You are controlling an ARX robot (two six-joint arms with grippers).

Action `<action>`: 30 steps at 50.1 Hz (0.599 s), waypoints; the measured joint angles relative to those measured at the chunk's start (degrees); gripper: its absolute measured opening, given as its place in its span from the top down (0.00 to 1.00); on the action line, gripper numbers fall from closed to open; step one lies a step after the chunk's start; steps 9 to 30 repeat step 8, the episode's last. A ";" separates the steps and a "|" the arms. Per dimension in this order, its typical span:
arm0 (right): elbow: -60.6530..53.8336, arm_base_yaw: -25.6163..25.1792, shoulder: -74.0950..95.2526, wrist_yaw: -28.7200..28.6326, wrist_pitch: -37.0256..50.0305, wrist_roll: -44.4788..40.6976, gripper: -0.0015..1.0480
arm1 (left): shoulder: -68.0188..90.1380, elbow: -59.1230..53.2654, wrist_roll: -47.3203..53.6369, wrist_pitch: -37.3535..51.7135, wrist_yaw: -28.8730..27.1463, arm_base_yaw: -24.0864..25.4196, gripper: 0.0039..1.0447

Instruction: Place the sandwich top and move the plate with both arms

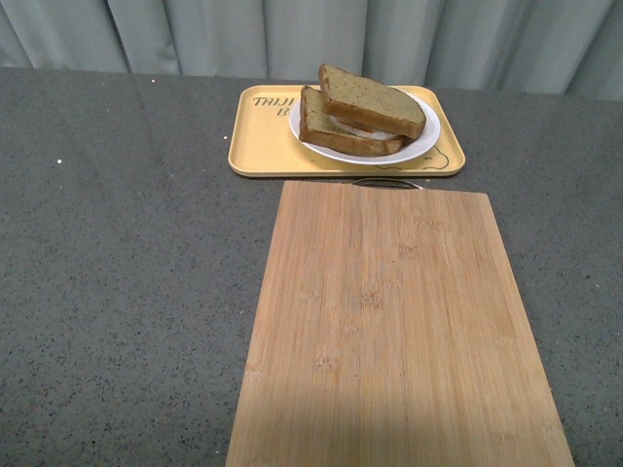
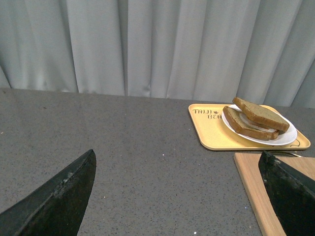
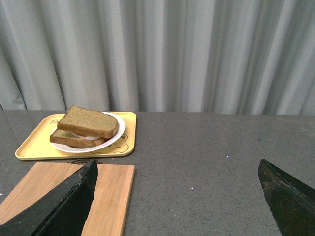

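While the left gripper (image 2: 179, 196) hangs with its dark fingers spread wide and empty, the yellow rectangular tray (image 1: 255, 151) carries the round white plate (image 1: 421, 145). On that plate the tan speckled sandwich top (image 1: 371, 99) leans across a lower slice (image 1: 336, 129), perhaps over egg. Right of the tray, the right gripper (image 3: 177, 196) gapes likewise.
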 joint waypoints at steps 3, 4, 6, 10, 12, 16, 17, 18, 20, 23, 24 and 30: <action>0.00 0.00 0.00 0.00 0.00 0.00 0.09 | 0.00 0.00 0.00 0.02 0.00 0.00 0.06; 0.00 0.00 0.00 0.02 -0.02 0.00 0.09 | 0.00 0.00 0.00 0.02 0.00 0.00 0.06; 0.00 0.00 0.00 0.02 0.00 0.00 0.09 | 0.00 0.00 0.00 0.02 0.00 0.00 0.06; 0.00 0.00 0.00 0.00 0.00 0.00 0.09 | 0.00 0.00 0.00 0.00 0.00 0.00 0.06; 0.00 0.00 0.00 0.00 0.00 0.00 0.09 | 0.00 0.00 0.00 0.00 0.00 0.00 0.06; 0.00 0.00 0.00 0.00 0.00 0.00 0.09 | 0.00 0.00 0.00 0.00 0.00 0.00 0.06; 0.00 0.00 0.00 0.00 0.00 0.00 0.09 | 0.00 0.00 0.00 0.00 0.00 0.00 0.06; 0.00 0.00 0.00 0.00 0.00 0.00 0.09 | 0.00 0.00 0.00 0.00 0.00 0.00 0.06; 0.00 0.00 0.00 0.00 0.00 0.00 0.09 | 0.00 0.00 0.00 0.00 0.00 0.00 0.06; 0.00 0.00 0.00 0.00 0.00 0.00 0.09 | 0.00 0.00 0.00 0.00 0.00 0.00 0.06; 0.00 0.00 0.00 0.00 0.00 0.00 0.09 | 0.00 0.00 0.00 0.00 0.00 0.00 0.06; 0.00 0.00 0.00 0.00 0.00 0.00 0.09 | 0.00 0.00 0.00 0.00 0.00 0.00 0.06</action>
